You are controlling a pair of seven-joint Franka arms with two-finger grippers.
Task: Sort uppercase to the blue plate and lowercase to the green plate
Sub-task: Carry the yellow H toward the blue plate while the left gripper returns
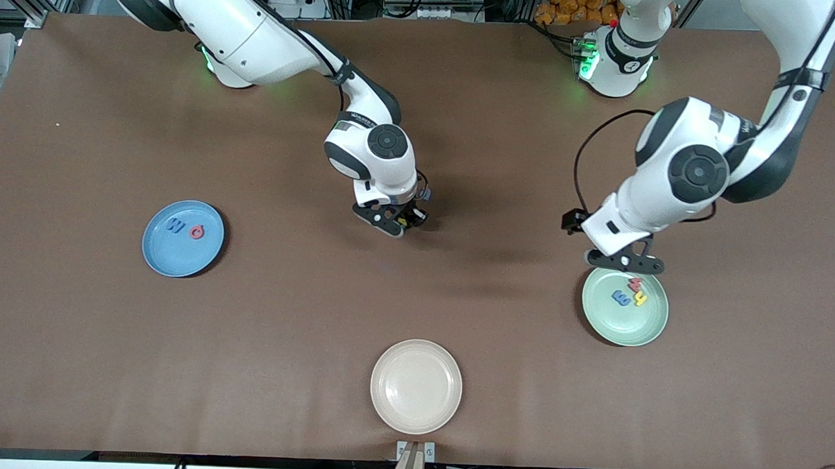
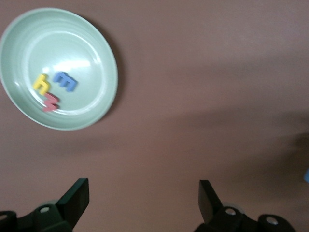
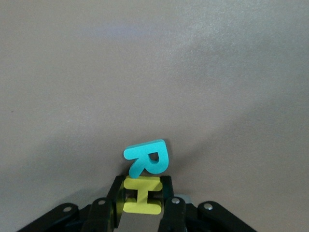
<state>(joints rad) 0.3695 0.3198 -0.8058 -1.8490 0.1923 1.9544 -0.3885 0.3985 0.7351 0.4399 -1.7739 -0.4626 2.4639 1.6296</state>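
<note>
The right gripper (image 3: 142, 193), low at the table's middle, is clamped on the yellow H (image 3: 141, 195), with the teal R (image 3: 146, 160) touching it. Lift slowly, so only 1 letter travels to the blue plate (image 1: 160, 253). The left gripper (image 2: 144, 200) is moving with jaws apart, near the green plate (image 1: 647, 329).

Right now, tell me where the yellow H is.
The yellow H sits pinched in the right gripper at mid-table, between the blue plate and green plate, with the teal R touching it.
</note>
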